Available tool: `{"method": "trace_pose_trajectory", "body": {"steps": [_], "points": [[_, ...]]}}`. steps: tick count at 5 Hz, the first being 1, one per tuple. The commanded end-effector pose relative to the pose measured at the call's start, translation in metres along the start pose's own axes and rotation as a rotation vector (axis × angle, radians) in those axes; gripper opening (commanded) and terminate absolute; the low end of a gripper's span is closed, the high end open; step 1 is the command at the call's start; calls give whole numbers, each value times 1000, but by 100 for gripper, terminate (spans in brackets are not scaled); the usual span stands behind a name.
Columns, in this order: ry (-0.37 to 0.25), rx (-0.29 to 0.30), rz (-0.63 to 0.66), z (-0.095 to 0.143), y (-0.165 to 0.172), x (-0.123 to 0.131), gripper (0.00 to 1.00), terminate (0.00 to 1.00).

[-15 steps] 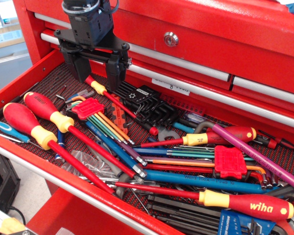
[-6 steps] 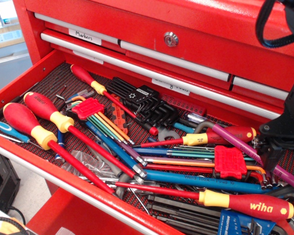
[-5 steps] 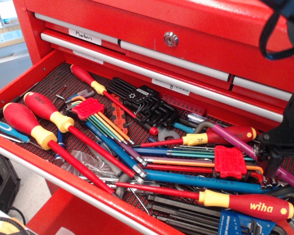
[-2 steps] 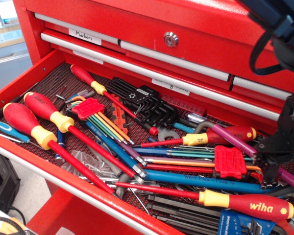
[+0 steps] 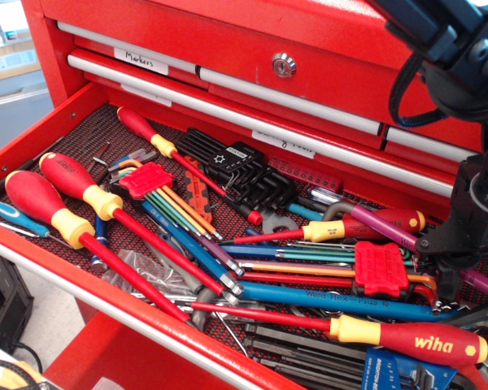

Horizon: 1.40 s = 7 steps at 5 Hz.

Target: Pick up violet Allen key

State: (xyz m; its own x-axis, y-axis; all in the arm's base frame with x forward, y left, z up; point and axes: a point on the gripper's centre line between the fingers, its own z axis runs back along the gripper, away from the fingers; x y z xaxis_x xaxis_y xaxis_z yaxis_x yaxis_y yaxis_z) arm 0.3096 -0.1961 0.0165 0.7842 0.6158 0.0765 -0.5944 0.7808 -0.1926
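The violet Allen key [image 5: 384, 228] lies slantwise at the right of the open drawer. Its grey bent end [image 5: 335, 210] points left, and its glossy shaft runs down to the right edge [image 5: 486, 285]. My gripper [image 5: 446, 275] hangs from the black arm at the right and is down over the middle of the shaft. Its black fingers [image 5: 436, 244] cover that part of the key. I cannot tell how the jaws stand or whether they touch the key.
The red drawer [image 5: 32, 138] is packed with tools. A long blue hex key [image 5: 333, 299] and a red key holder [image 5: 381, 269] lie just left of the gripper. Wiha screwdrivers [image 5: 407, 335], a black hex set [image 5: 237, 172] and a multicoloured key set [image 5: 149, 180] lie around. Closed drawers [image 5: 309, 73] rise behind.
The gripper left the drawer's far left corner, crossed to the right and came down over the violet key. In the last second it sank slightly. The key has not visibly moved.
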Motion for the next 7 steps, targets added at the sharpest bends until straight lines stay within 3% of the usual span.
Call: {"method": "trace_pose_trajectory", "body": {"steps": [1,2,3,5,6,7], "points": [[9,-4,13,-7,3,6,0,0],[10,-2,38,-7,7,2,0,0],[-150,76,104,16,10,-5,0,0],[-505,268,439,77,5,-6,0,0],[-561,289,609,101,8,-10,0,0],[-708,346,625,117,20,-11,0,0]]}}
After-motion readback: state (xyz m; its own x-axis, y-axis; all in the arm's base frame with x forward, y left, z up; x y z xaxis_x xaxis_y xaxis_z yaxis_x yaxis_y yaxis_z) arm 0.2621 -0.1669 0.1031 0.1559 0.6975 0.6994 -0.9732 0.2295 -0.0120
